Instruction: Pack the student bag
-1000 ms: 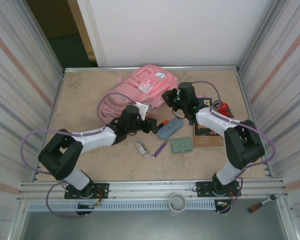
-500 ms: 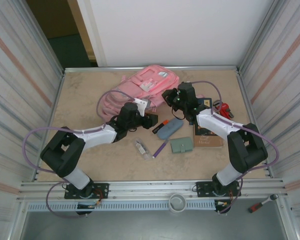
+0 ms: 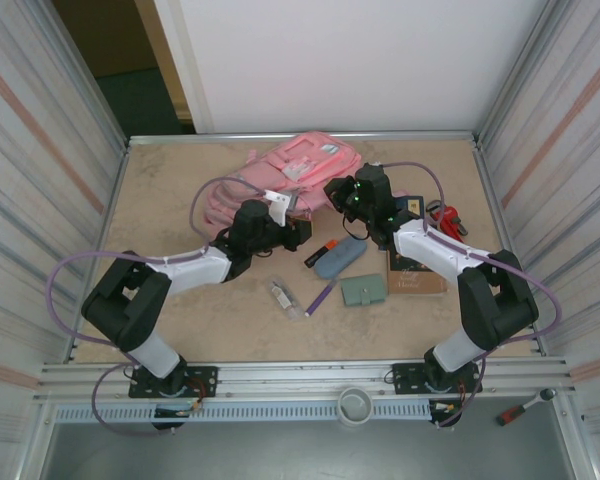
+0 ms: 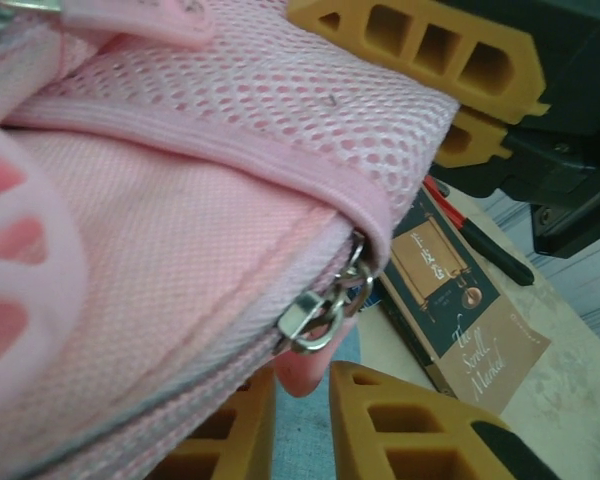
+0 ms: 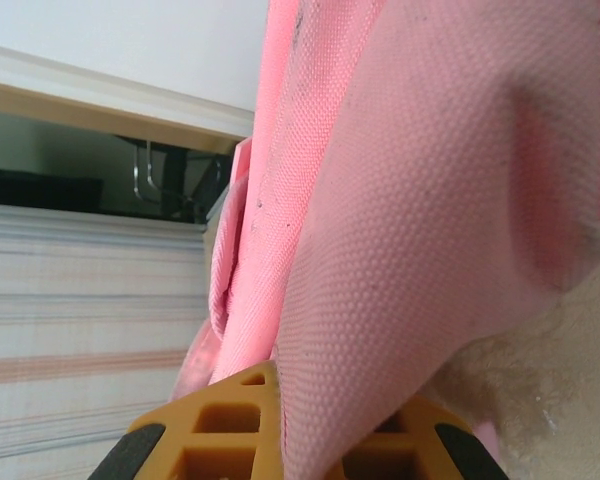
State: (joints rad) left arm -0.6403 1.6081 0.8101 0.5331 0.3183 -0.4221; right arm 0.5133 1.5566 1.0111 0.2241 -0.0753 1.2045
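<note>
Student bag point(image 3: 300, 165) lies flat at the far side of the table point(image 3: 170, 200), approx. 12 o'clock from the middle, with its straps trailing off toward 10.

Both arms reach in to its near edge. The right gripper point(image 5: 310, 400) is at the bag's 4 o'clock corner, and its orange fingers are pressed together on a fold of pink fabric, which runs up from between them (clear in the right wrist view).

The left gripper point(image 4: 300, 395) sits at the bag's 6 o'clock edge, right under the metal zip slider point(image 4: 325, 310). A pink pull tab hangs down between its two fingers. The fingers stand close either side of the tab, but I can't tell whether they actually nip it or just flank it.

Loose stuff lies between 3 and 7 o'clock of the table's middle, w/ a little space around each:
- grey-blue pouch point(image 3: 340, 257), with an orange marker point(image 3: 320, 250) just beside it
- purple pen point(image 3: 321, 297)
- small clear bottle point(image 3: 283, 295)
- green wallet point(image 3: 363, 290)
- brown-and-dark book point(image 3: 415, 270) under the right forearm
</note>
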